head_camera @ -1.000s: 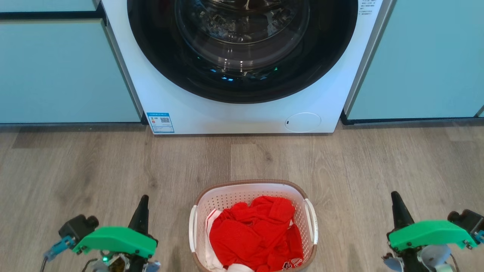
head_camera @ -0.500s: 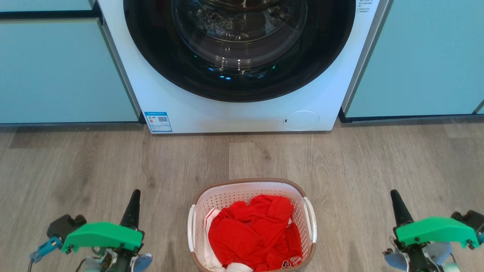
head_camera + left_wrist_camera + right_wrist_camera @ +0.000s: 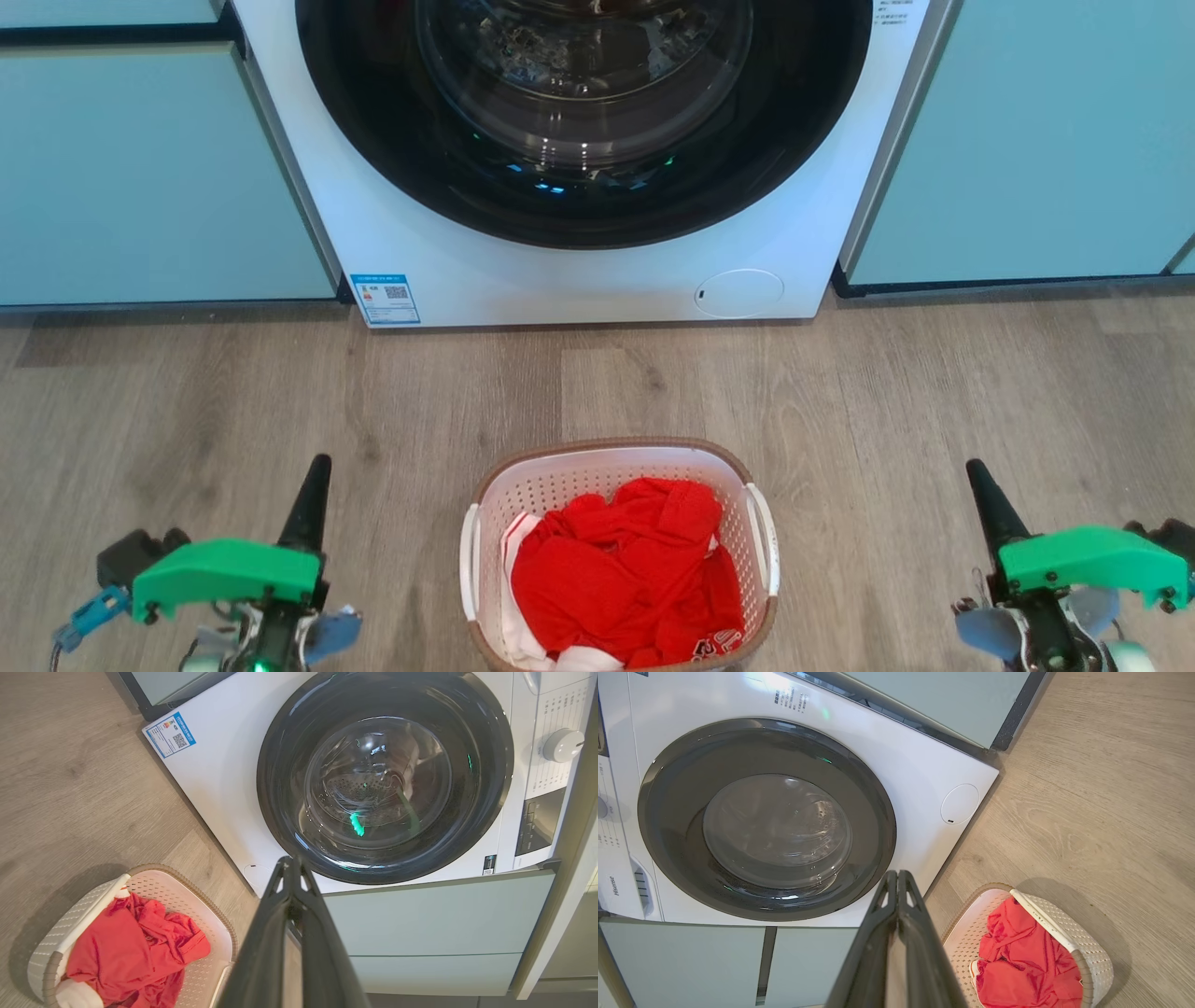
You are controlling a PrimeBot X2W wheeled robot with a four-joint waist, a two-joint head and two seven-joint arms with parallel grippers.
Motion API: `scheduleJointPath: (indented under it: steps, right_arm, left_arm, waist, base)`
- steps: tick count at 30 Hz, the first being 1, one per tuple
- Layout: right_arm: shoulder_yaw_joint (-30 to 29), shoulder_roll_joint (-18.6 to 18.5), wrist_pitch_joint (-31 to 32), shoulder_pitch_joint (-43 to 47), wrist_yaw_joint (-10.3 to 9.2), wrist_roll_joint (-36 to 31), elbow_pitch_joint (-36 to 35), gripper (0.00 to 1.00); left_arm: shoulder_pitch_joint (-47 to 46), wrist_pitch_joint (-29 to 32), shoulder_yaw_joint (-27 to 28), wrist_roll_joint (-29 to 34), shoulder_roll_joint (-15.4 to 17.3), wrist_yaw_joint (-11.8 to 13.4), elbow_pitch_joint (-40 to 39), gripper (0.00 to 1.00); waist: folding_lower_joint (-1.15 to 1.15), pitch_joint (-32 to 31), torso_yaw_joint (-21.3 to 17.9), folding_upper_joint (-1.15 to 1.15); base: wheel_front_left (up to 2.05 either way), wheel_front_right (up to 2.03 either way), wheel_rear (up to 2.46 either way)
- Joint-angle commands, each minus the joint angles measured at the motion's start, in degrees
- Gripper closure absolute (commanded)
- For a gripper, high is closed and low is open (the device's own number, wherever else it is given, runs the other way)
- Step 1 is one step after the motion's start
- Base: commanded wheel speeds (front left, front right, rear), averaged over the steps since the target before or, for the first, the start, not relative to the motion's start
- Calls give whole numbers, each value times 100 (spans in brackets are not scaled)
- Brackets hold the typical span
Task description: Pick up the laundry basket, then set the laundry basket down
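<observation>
Laundry basket (image 3: 560,487) on the wood-grain floor (image 3: 840,401), at the lower centre of the head view and directly before the robot. It carries crumpled red garments (image 3: 621,569) over a strip of white cloth (image 3: 512,597), and its white side handles face left and right. A stretch of open floor separates the basket from the white front-loading washer (image 3: 560,289) beyond it. The washer's round dark door (image 3: 583,84) is closed, with a blue label (image 3: 385,299) at its lower left corner and a round service flap (image 3: 740,293) at its lower right. Pale green cabinets (image 3: 140,177) flank the washer on both sides. The basket's near end is cut off by the bottom edge of the head view, and the washer's upper part by the top edge. Reflections on the door glass make the drum's contents hard to make out. Green housings cover the base of each hand. The left hand (image 3: 313,481) and right hand (image 3: 980,481) are both clenched, the two dark fingers of each pressed together on nothing. They hang above the floor well apart from the basket, one on either side, touching neither handle.
</observation>
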Motion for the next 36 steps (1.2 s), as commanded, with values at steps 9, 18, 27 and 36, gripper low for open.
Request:
scheduleJointPath:
  steps: [9,18,27,36]
  right_arm:
    - [-1,-128,193,-406,-8,651,-135,100]
    - [-60,-128,329,-468,-9,1141,-109,100]
    - [-127,-129,481,-538,-9,1689,-79,100]
    - [-169,-124,568,-576,-10,1974,-63,100]
  left_arm:
    - [-377,191,393,-622,59,-113,-250,100]
    - [-418,326,552,-1097,57,-158,-273,100]
    - [-464,478,732,-1629,55,-208,-298,100]
    - [-488,564,833,-1906,49,-235,-312,100]
  waist:
    - [0,22,-29,0]
    - [0,41,-55,0]
    - [0,63,-84,0]
    - [0,74,-99,0]
  base:
    - [0,0,0]
    - [0,0,0]
    - [0,0,0]
    - [0,0,0]
